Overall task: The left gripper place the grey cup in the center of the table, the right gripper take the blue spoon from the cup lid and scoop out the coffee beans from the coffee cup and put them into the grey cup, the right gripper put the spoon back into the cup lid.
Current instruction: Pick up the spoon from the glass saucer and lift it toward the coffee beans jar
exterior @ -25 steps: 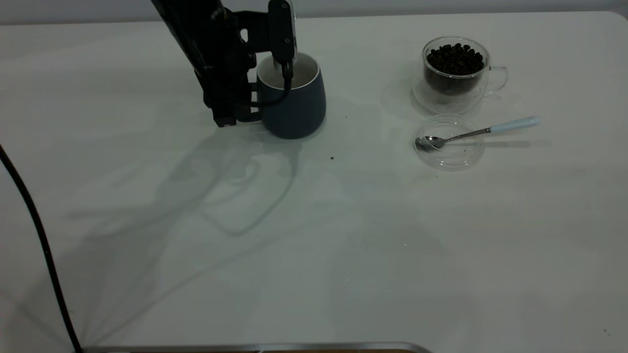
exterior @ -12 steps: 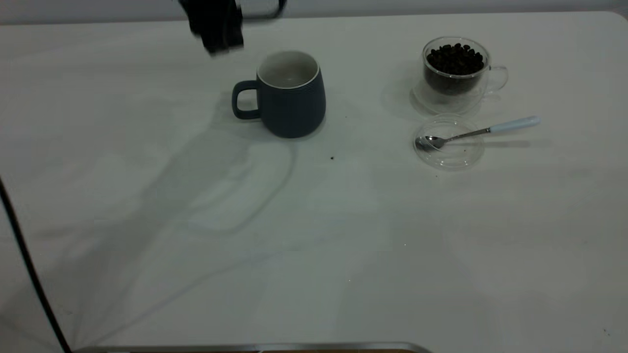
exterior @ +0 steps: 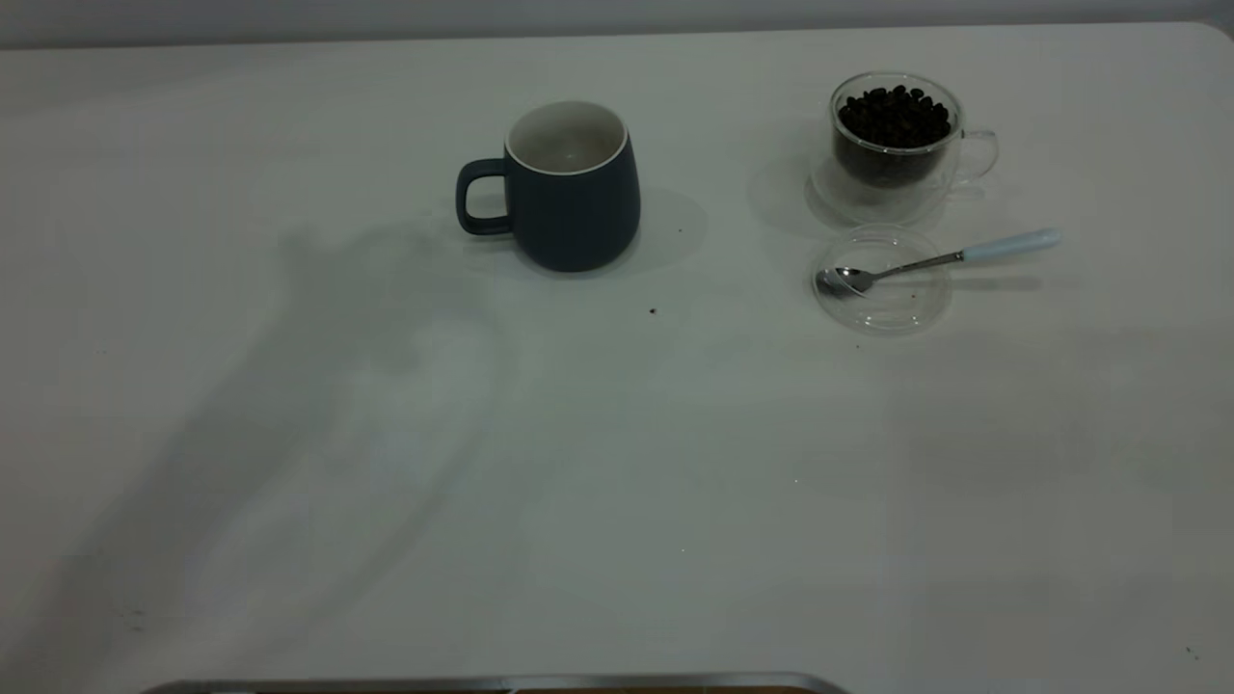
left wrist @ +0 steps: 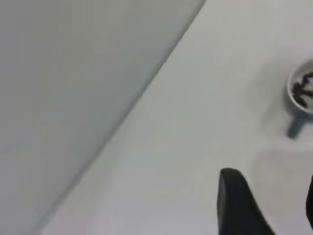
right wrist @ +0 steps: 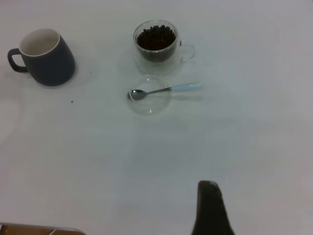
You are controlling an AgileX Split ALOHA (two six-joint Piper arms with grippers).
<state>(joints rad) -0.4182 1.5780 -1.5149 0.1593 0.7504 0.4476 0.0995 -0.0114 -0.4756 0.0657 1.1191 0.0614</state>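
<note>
The grey cup (exterior: pixel 574 198) stands upright near the table's middle, its handle toward the left, and nothing touches it; it also shows in the right wrist view (right wrist: pixel 46 61). The glass coffee cup (exterior: pixel 895 135) full of beans stands at the far right. In front of it lies the clear cup lid (exterior: pixel 892 310) with the blue-handled spoon (exterior: pixel 945 258) resting across it, bowl in the lid. Neither arm shows in the exterior view. My left gripper (left wrist: pixel 274 200) is open and empty above the table. My right gripper (right wrist: pixel 274 210) is open and empty, well short of the spoon (right wrist: pixel 166 90).
A stray coffee bean (exterior: pixel 653 311) lies on the white table (exterior: pixel 617 463) in front of the grey cup. The table's far edge meets a grey wall (left wrist: pixel 73 73) in the left wrist view. A metal strip (exterior: pixel 482 684) runs along the table's near edge.
My left gripper let go of the grey cup's handle, rose and left the exterior view. The cup stayed where it was set down. Spoon, lid and coffee cup have not moved.
</note>
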